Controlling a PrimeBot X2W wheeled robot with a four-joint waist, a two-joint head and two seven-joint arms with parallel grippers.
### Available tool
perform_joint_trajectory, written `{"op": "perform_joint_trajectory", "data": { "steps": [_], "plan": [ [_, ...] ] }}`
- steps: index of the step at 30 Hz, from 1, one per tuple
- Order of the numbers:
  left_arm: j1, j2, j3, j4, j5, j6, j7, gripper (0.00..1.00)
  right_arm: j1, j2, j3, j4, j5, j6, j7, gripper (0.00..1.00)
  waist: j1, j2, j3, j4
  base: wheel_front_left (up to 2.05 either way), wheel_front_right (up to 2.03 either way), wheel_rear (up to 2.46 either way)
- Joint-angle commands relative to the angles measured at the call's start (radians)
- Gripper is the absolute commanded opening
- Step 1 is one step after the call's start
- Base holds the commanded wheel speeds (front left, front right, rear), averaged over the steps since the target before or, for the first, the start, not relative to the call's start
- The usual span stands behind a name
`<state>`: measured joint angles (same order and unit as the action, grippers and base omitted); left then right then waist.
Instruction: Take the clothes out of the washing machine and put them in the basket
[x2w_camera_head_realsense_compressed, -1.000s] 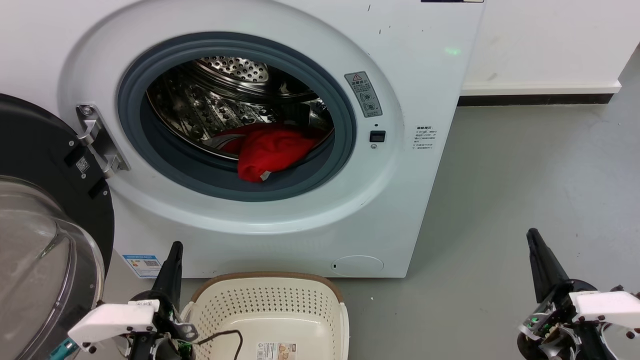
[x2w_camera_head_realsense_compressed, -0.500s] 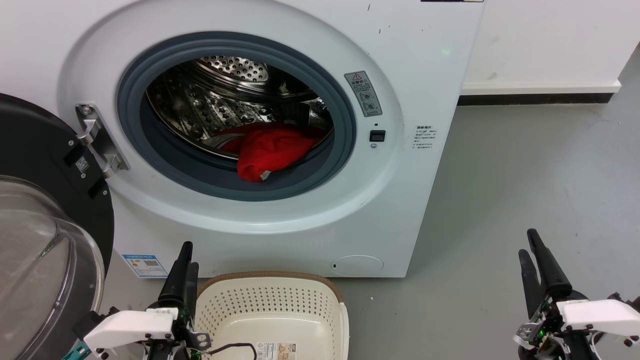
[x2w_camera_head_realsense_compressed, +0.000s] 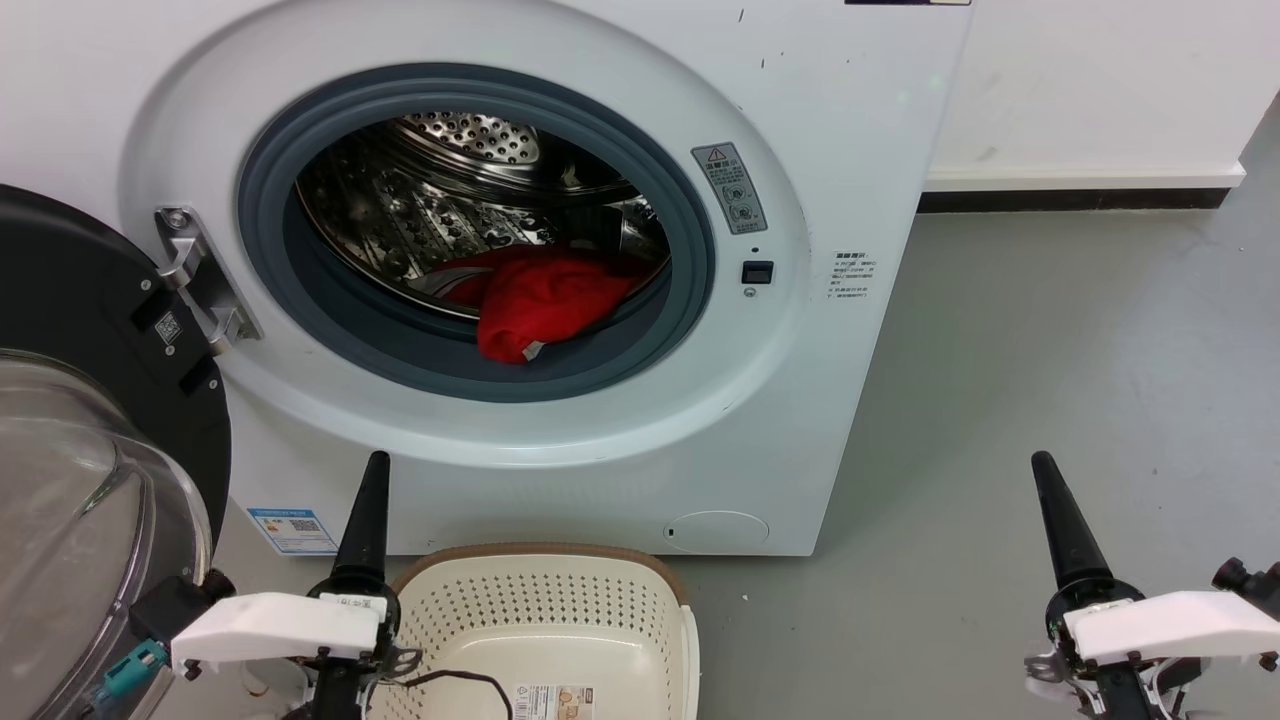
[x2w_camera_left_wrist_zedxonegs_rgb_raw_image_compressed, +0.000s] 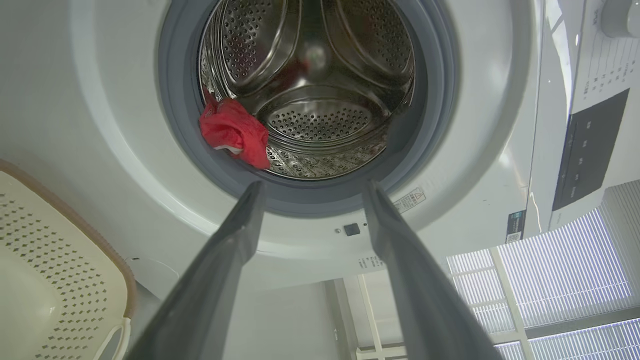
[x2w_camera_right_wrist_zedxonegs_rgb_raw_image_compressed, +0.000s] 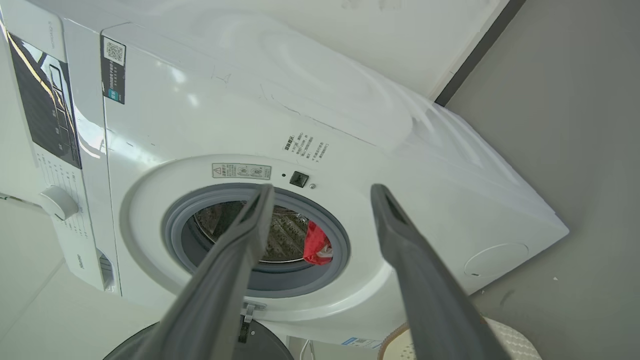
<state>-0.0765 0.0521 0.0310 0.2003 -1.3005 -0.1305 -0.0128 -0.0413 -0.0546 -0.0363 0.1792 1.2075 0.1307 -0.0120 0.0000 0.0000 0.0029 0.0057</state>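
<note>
Head view: the washing machine (x2w_camera_head_realsense_compressed: 830, 130) stands with its black-framed glass door (x2w_camera_head_realsense_compressed: 60, 290) swung open to the left. Inside the steel drum (x2w_camera_head_realsense_compressed: 420, 210), the clothes (x2w_camera_head_realsense_compressed: 540, 295) lie as a bright red heap at the lower front. They spill onto the grey rubber rim (x2w_camera_head_realsense_compressed: 600, 370), and a small white tag (x2w_camera_head_realsense_compressed: 532, 350) shows at their bottom edge. The basket (x2w_camera_head_realsense_compressed: 560, 605) sits on the grey floor (x2w_camera_head_realsense_compressed: 1050, 350) just in front of the washer, below the rubber rim, with a label sticker (x2w_camera_head_realsense_compressed: 552, 700) on its bottom.

The left end effector (x2w_camera_head_realsense_compressed: 376, 465) hangs low beside the basket's left rim, pointing up at the washer front and well apart from the clothes. The right end effector (x2w_camera_head_realsense_compressed: 1042, 465) hovers over bare floor, well to the right of the machine. Here each shows edge-on as a single dark spike.

Left wrist view: the two fingers (x2w_camera_left_wrist_zedxonegs_rgb_raw_image_compressed: 225, 260) stand wide apart, gripping nothing. They frame the lower rubber rim, and the red heap lies at the drum's left edge.

Right wrist view: this pair is likewise spread wide and holds nothing. It is aimed at the drum opening, where red cloth shows at the rim.
</note>
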Motion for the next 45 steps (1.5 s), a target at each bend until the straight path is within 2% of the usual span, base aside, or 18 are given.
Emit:
{"op": "perform_joint_trajectory", "data": {
  "steps": [1, 11, 20, 36, 45],
  "plan": [
    [-0.034, 0.003, -0.01, -0.026, 0.064, 0.0, -0.013, 1.0, -0.008, -0.001, 0.007, -0.03, -0.07, 0.0, -0.013, 1.0, 0.0, 0.0, 0.0, 0.001, 0.0, 0.0, 0.0],
    [-0.046, 0.027, -0.07, -0.045, 0.283, 0.0, -0.049, 1.0, 0.008, 0.0, 0.018, -0.051, -0.319, 0.0, -0.05, 1.0, 0.0, 0.0, -0.004, 0.004, 0.0, 0.0, 0.0],
    [-0.052, 0.037, -0.092, -0.058, 0.462, 0.0, -0.079, 1.0, 0.021, 0.001, 0.027, -0.058, -0.474, 0.0, -0.079, 1.0, 0.0, 0.0, -0.005, 0.008, 0.0, 0.0, 0.0],
    [-0.05, 0.031, -0.091, -0.062, 0.704, 0.001, -0.126, 1.0, 0.034, 0.002, 0.023, -0.083, -0.71, 0.0, -0.103, 1.0, 0.0, 0.0, -0.007, 0.013, 0.0, 0.0, 0.0],
    [-0.054, 0.032, -0.097, -0.05, 0.802, 0.004, -0.145, 1.0, 0.048, 0.002, 0.022, -0.109, -0.811, 0.0, -0.104, 1.0, 0.0, 0.0, -0.008, 0.016, 0.0, 0.0, 0.0]
  ]
}}
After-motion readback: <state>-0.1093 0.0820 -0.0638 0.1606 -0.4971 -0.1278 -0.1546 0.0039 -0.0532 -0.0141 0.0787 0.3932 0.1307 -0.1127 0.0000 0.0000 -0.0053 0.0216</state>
